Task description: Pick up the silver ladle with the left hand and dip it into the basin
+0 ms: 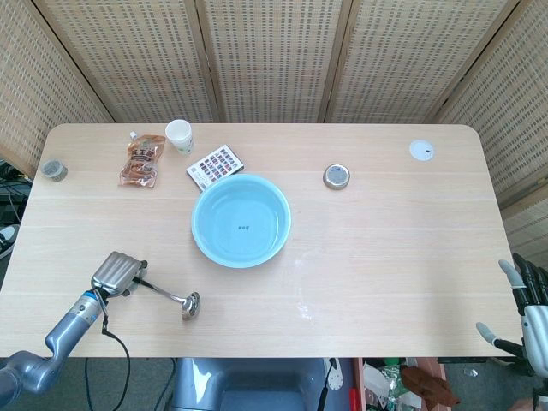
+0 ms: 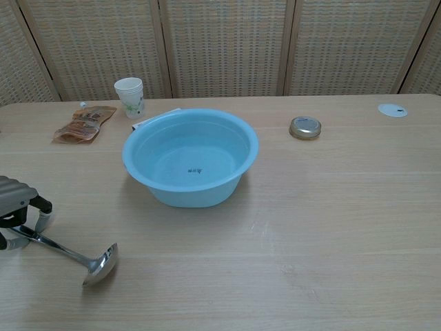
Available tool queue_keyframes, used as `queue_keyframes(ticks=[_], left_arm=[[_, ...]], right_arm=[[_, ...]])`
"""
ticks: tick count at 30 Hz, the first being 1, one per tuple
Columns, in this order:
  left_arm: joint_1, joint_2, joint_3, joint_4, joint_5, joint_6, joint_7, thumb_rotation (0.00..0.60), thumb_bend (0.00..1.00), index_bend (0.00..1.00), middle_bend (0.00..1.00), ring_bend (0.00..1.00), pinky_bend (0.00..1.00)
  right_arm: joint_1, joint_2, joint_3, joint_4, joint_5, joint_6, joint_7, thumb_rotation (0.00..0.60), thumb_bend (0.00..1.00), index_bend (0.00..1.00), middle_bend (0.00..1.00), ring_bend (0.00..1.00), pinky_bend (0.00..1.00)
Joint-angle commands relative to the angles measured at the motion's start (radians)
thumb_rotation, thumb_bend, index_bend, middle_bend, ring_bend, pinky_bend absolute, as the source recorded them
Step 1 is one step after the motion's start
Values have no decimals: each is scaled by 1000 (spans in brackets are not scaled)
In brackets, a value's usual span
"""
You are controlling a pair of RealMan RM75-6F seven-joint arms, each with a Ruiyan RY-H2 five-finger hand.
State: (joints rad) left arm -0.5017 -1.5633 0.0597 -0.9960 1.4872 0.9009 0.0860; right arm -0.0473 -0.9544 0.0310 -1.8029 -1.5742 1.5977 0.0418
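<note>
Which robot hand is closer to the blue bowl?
Left. The left hand sits at the table's front-left, holding the ladle near the bowl. The right hand hangs off the far right edge.

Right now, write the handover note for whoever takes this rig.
Left hand grips the handle end of the silver ladle; its bowl sits low by the table's near edge, whether touching I cannot tell.
Right hand is off the table's right edge, fingers apart, holding nothing.
Basin sits mid-table, ladle outside it.
Done: grasp. Left: lift, carry, dip.
</note>
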Motion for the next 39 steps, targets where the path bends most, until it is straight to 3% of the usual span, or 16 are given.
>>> queue_keyframes(ticks=[1, 12, 18, 27, 33, 39], left_arm=[[3, 12, -4, -15, 5, 22, -9, 600, 483, 876, 1000, 990, 1000], [9, 116, -27, -187, 18, 110, -28, 600, 557, 950, 1000, 990, 1000], [8, 256, -56, -425, 27, 174, 4, 600, 578, 958, 1000, 990, 1000], [-22, 394, -104, -650, -26, 151, 47, 600, 632, 969, 1000, 990, 1000], [-95, 465, -174, -755, -145, 56, 108, 600, 651, 973, 1000, 990, 1000], [-267, 510, -262, -784, -450, -132, 264, 600, 680, 974, 1000, 990, 1000]], right_arm=[[0, 1, 1, 1, 2, 0, 2, 600, 0, 0, 0, 0, 0], [-1, 5, 0, 0, 2, 0, 12, 600, 0, 0, 0, 0, 0], [-2, 9, 1, 1, 4, 2, 22, 600, 0, 0, 0, 0, 0], [0, 11, 3, 3, 9, -1, 29, 600, 0, 0, 0, 0, 0], [3, 13, 8, -2, 26, -11, 24, 600, 0, 0, 0, 0, 0], [15, 16, 21, -6, 61, -33, 23, 600, 0, 0, 0, 0, 0]])
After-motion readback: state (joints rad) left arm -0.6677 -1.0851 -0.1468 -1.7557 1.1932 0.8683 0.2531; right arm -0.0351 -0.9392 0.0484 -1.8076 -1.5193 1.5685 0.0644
